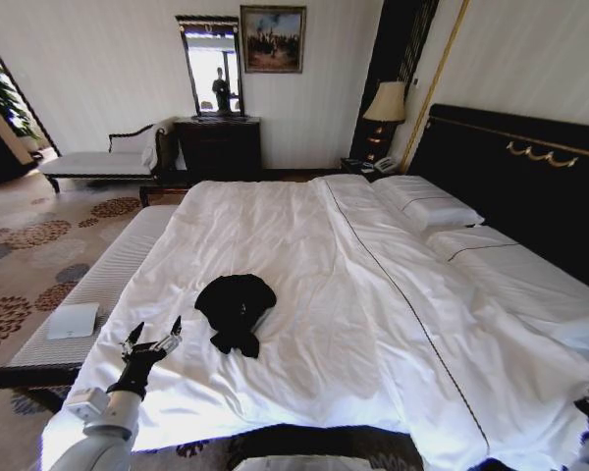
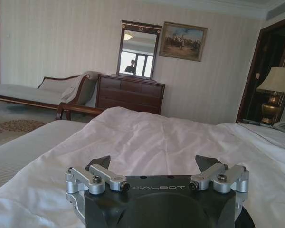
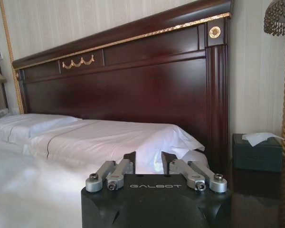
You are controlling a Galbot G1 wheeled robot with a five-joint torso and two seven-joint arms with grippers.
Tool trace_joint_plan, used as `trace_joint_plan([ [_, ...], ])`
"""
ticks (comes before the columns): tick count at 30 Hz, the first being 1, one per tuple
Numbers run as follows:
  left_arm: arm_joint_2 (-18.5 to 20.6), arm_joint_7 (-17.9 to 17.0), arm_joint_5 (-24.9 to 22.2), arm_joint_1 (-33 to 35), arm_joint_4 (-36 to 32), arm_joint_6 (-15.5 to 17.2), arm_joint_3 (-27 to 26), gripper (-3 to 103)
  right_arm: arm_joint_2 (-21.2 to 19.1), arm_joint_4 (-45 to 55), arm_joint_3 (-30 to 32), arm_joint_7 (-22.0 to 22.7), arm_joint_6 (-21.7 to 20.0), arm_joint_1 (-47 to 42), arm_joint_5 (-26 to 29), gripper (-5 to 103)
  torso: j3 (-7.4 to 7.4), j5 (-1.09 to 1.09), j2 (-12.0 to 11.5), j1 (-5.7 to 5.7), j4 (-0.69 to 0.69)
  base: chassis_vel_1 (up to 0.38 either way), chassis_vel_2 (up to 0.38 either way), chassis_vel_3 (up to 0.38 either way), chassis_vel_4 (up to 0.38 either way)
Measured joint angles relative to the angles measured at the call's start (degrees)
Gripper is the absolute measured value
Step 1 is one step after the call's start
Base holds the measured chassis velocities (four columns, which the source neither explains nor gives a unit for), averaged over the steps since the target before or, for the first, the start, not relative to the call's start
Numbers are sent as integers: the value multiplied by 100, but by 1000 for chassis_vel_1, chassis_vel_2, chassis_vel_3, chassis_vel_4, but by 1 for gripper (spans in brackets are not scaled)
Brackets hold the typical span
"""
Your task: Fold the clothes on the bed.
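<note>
Left gripper (image 1: 152,337) hovered wide open and empty over the bed's (image 1: 304,392) near edge, just beside the crumpled black top (image 1: 236,306); right gripper (image 3: 149,161), fingers slightly parted, held nothing at the headboard-side corner; judging by this, folding remained undone

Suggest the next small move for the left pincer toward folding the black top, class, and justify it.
Probably ease the left pincer, fingers open, across toward the black top. The top lies crumpled in a heap on the bed, apart from the pincer and ungrasped, so it needs reaching and spreading first. The right pincer sits off by the headboard.
</note>
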Motion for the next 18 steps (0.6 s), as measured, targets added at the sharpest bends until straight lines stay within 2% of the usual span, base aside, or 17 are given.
trace_joint_plan([
  [3,5,20,-16,50,-6,-32,-53,100,-24,1,32,17,17,33,111,44,0,1,0,0,2,0,0,0,0],
  [5,14,34,-31,70,-5,-48,-73,100,-33,16,48,19,17,25,129,44,0,2,0,0,1,0,0,0,0],
  [9,11,63,-66,108,1,-87,-103,100,19,352,26,-16,10,-146,191,66,0,1,0,0,0,0,0,0,0],
  [10,11,63,-66,108,1,-87,-103,100,19,352,26,-16,10,-146,191,66,0,1,0,0,0,0,0,0,0],
  [11,1,67,-72,112,0,-89,-103,100,65,494,-26,-37,9,-199,200,66,0,1,0,0,0,0,0,0,0],
  [15,-31,76,-57,144,1,-114,-90,100,325,1242,-422,-200,49,-447,229,88,0,1,0,0,1,0,0,0,0],
  [17,-41,78,-52,154,1,-120,-89,100,393,1409,-538,-235,77,-486,191,88,0,1,0,0,1,0,0,0,0],
  [18,-49,79,-50,164,1,-124,-88,100,471,1594,-661,-264,87,-524,101,93,0,1,0,0,2,0,0,0,0],
])
